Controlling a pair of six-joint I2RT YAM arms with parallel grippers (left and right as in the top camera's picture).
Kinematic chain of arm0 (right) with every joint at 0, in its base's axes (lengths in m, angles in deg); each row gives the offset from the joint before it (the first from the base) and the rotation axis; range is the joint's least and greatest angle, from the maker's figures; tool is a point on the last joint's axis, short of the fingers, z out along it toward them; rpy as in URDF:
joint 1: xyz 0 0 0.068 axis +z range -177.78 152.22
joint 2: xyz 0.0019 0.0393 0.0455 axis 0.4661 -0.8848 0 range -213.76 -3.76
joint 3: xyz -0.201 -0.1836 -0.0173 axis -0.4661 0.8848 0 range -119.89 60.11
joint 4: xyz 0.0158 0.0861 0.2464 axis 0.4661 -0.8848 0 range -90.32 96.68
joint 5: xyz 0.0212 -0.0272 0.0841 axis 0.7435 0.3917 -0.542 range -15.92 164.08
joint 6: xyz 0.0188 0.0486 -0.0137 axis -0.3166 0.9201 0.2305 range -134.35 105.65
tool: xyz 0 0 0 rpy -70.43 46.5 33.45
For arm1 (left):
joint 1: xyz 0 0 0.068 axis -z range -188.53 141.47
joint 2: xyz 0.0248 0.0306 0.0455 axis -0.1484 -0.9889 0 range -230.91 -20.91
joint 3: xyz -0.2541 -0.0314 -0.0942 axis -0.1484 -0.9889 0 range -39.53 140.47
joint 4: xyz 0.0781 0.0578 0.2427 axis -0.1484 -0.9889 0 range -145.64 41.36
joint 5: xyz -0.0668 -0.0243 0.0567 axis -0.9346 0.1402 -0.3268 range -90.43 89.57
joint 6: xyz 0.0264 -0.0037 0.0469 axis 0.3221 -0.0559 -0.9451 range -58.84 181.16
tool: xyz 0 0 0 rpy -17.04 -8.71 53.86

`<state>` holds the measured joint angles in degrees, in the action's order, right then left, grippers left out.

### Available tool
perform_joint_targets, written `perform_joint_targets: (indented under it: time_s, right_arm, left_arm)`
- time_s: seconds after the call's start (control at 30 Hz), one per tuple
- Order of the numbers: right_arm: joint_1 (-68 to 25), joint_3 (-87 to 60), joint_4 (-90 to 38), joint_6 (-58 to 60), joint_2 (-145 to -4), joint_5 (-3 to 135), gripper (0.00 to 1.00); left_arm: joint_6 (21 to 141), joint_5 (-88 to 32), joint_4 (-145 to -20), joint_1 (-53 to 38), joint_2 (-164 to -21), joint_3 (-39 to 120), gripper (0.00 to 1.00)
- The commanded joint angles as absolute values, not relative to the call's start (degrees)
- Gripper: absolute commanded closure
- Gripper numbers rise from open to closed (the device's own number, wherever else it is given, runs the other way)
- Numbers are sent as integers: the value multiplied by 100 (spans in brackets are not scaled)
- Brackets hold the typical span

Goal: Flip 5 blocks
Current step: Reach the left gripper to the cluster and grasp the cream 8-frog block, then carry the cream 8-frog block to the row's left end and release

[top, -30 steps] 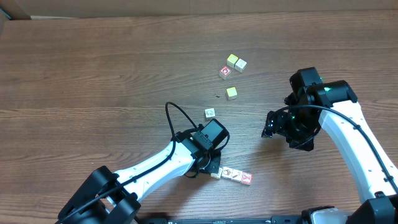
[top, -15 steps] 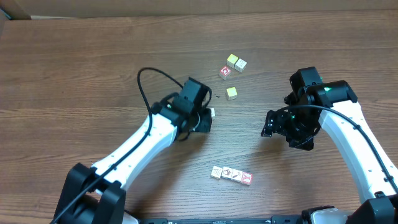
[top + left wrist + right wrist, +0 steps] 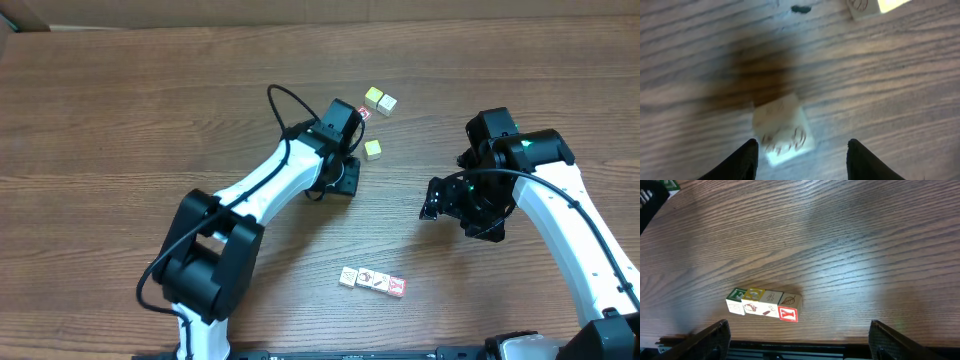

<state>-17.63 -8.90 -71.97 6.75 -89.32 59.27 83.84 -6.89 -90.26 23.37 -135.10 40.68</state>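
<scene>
Over the wooden table (image 3: 120, 120), hovers with the left gripper (image 3: 801, 150) released, straddling a printed block (image 3: 783, 131) without touching it; lies skewed between the jaws, closer to one finger; risks spinning or squirting out sideways rather than tipping over if pinched off-centre; hard to judge through the blur. Holds the right gripper (image 3: 799, 330) wide and empty; faces a row of four printed blocks (image 3: 763, 305) ahead of its jaws, well apart. Beyond the left jaws, shows a yellow-topped cube (image 3: 892, 4) with a printed side, then a dark speck (image 3: 801, 8); near enough to be nudged by a careless sweep; nothing between the jaws but the block.
</scene>
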Motion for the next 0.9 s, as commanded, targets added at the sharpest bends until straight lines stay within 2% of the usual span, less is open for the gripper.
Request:
perform_joint_targets:
  time_s: [0.0, 0.1, 0.2, 0.37, 0.57, 0.7, 0.87]
  right_arm:
    - [-1778, -1026, -7177, 629, -8859, 5896, 11]
    - [-1778, -1026, -7169, 616, -8859, 5896, 11]
    - [-1778, -1026, -7169, 616, -8859, 5896, 11]
    - [-1778, -1026, -7182, 614, -8859, 5896, 11]
    - [-1778, -1026, -7193, 614, -8859, 5896, 11]
    - [-1778, -1026, -7230, 614, -8859, 5896, 11]
    - [-1778, -1026, -7265, 614, -8859, 5896, 11]
  left_arm:
    - [8307, -750, -9055, 2363, -13797, 4275, 55]
    - [8347, -733, -9083, 2363, -13895, 4275, 69]
    - [8345, -724, -9077, 2356, -13899, 4277, 71]
    - [8347, -706, -9190, 2356, -13897, 4326, 81]
    - [8347, -271, -10268, 2348, -13840, 5053, 95]
    - [8441, 41, -11026, 2409, -13331, 5296, 96]
    - [8849, 658, -11492, 2649, -12347, 4785, 96]
